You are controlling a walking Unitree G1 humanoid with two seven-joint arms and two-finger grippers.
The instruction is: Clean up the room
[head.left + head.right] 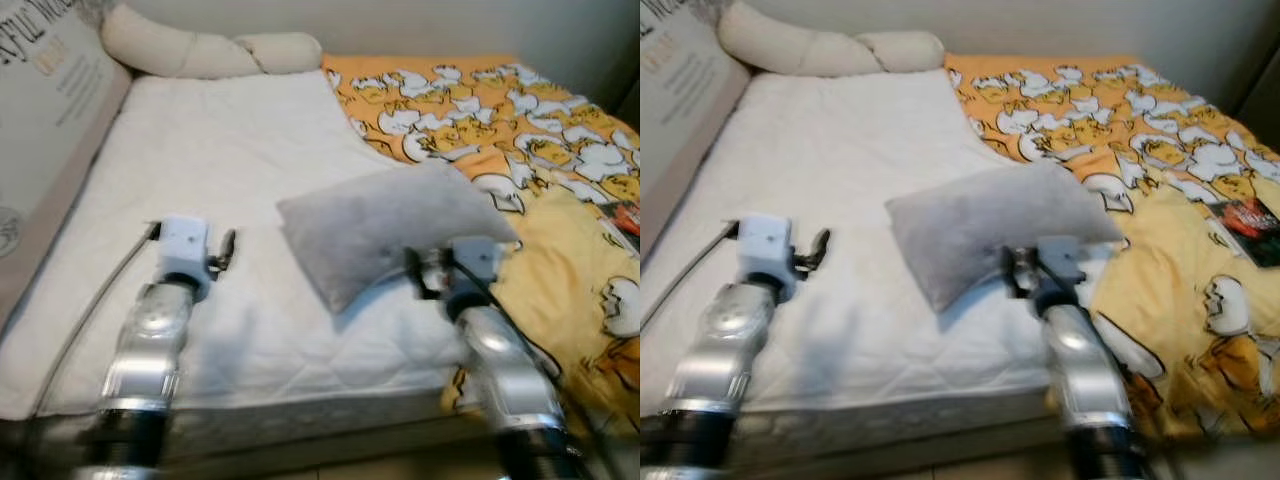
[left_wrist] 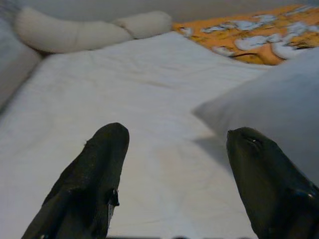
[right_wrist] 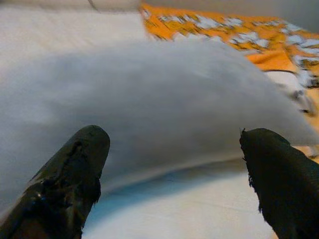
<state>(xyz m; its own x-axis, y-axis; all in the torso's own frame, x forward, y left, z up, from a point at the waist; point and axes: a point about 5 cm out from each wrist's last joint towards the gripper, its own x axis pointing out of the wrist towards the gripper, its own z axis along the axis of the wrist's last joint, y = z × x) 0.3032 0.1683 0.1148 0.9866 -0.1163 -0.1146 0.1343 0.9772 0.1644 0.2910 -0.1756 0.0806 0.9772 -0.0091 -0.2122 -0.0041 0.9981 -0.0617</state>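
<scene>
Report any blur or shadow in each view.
Eye views: the right gripper and arm are smeared by motion; the grey pillow casts a soft shadow on the white sheet. Right wrist view: pillow blurred, dark shadow beneath. Left wrist view: soft throughout, with the left gripper open.

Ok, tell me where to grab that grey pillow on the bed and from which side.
Probably the grey pillow's near edge, approached from the robot's side. That edge is raised off the white mattress, leaving a gap underneath, and the right end effector is already open and facing it, so one finger could slide under and one over.
</scene>
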